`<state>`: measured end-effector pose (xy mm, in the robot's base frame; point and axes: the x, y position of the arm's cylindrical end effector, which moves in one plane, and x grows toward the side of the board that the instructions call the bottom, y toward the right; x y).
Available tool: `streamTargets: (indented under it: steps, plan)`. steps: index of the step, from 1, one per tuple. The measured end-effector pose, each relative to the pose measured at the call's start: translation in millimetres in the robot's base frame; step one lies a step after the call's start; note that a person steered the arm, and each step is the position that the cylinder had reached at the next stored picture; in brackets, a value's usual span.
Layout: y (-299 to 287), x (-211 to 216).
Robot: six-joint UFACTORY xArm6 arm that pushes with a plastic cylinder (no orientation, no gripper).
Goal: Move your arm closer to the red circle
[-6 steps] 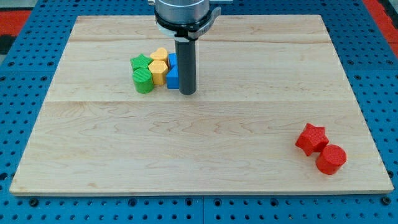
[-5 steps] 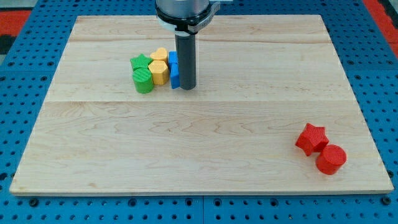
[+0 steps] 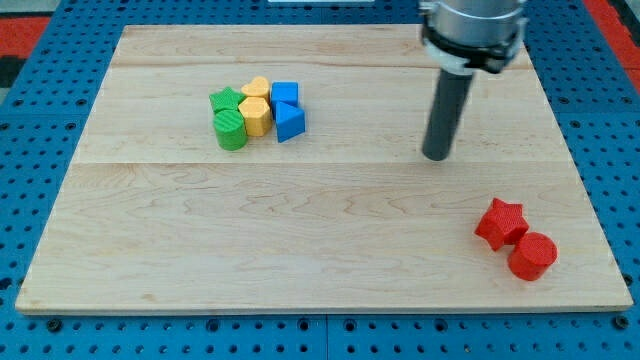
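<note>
The red circle [image 3: 532, 255] lies near the board's bottom right corner, touching a red star [image 3: 501, 222] just up and left of it. My tip [image 3: 436, 156] rests on the board right of centre, well above and left of the red star, apart from both red blocks.
A cluster sits at the upper left of the wooden board [image 3: 320, 240]: a green star [image 3: 226, 100], a green cylinder [image 3: 231, 130], a yellow block [image 3: 256, 88], a yellow hexagon [image 3: 257, 116], a blue cube [image 3: 285, 94] and a blue triangle [image 3: 290, 122].
My tip has left the blue blocks and moved far to the view's right and slightly down, toward the red blocks. The blue blocks now show fully.
</note>
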<state>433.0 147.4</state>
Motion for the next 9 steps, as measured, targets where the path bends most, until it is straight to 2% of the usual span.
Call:
streamTargets:
  steps: [3,4,5,7,8,9]
  plan:
    - [68,47]
    - [84,87]
    - [109,108]
    - [110,153]
    - [103,159]
    - [90,144]
